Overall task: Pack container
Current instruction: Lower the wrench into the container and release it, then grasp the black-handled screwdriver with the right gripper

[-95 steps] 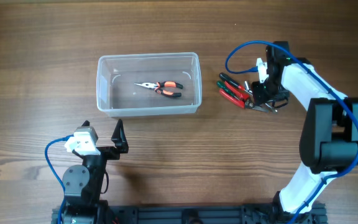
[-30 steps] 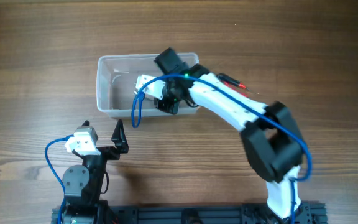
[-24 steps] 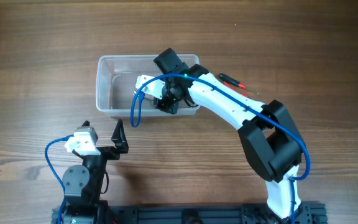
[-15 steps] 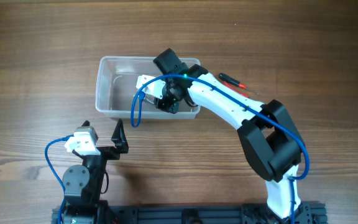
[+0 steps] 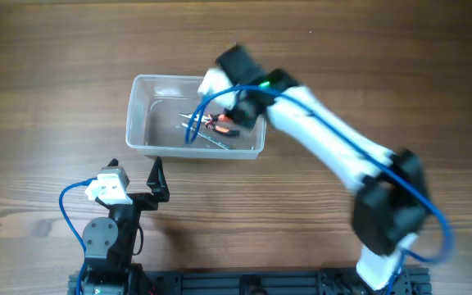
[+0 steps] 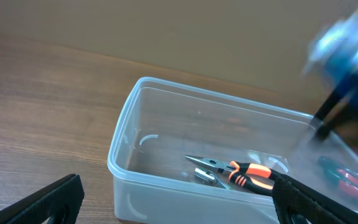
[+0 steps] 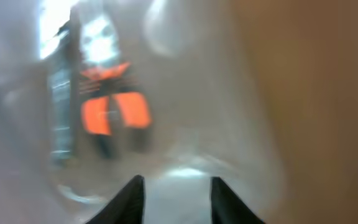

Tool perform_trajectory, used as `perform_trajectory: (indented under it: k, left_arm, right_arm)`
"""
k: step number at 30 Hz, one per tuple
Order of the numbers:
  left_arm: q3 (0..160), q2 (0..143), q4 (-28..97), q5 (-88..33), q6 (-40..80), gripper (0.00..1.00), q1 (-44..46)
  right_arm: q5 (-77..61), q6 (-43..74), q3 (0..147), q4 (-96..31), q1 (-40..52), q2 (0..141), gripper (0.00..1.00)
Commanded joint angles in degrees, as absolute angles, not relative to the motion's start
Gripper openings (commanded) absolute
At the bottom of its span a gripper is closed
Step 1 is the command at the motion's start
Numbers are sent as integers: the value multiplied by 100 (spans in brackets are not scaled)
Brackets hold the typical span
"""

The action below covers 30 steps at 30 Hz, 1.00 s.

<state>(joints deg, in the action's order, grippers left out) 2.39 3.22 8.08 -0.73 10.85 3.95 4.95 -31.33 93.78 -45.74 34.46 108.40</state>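
The right arm (image 5: 326, 147) has swung up and to the right since a moment ago, and the pliers (image 5: 220, 123) it was covering can be seen again. From above, the arm looks smeared and reaches over the right end of the container (image 5: 135, 115). The clear container sits on the wooden table (image 5: 56, 65), a little left of the middle, and the pliers lie inside it. The left gripper (image 5: 135, 170) sits near the front edge of the table, a short way in front of the container and not touching it. In the left wrist view, its two black fingers are far apart with nothing between them. The container stands just ahead, with the orange and black pliers flat on its bottom. Farther right a red-handled tool (image 6: 347, 178) shows through the clear plastic, under the blurry arm. The right wrist view is very blurry. The right gripper (image 7: 178, 199) has its two fingers apart and is holding nothing. The orange pliers handles show up and to the left, inside the clear container.
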Motion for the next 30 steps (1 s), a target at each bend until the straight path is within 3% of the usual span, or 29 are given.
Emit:
perform_trajectory:
  k: [1, 3, 8, 11, 18, 24, 30]
  left_arm:
    - [215, 314, 812, -58, 1135, 100, 362]
    - [213, 314, 812, -58, 1135, 100, 362]
    - [213, 314, 812, -58, 1135, 100, 362]
    - [215, 314, 812, -58, 1135, 100, 362]
    - [215, 314, 812, -58, 1135, 100, 362]
    - [215, 314, 812, -58, 1135, 100, 362]
    - [215, 314, 812, -58, 1135, 100, 362]
  right_arm:
    - [812, -1999, 9701, -4493, 2324, 9520, 47]
    - [471, -1151, 9701, -4661, 1612, 9290, 60]
    - [-589, -366, 9513, -5293, 69, 9445, 61]
    - [-1245, -405, 9142, -5315, -338, 9710, 58]
    - [-1431, -1883, 8576, -5103, -60, 10722, 51]
    - [-1426, -2740, 8576, -4974, 410, 11561, 50]
    - [-1400, -2845, 8576, -4501, 620, 12018, 55]
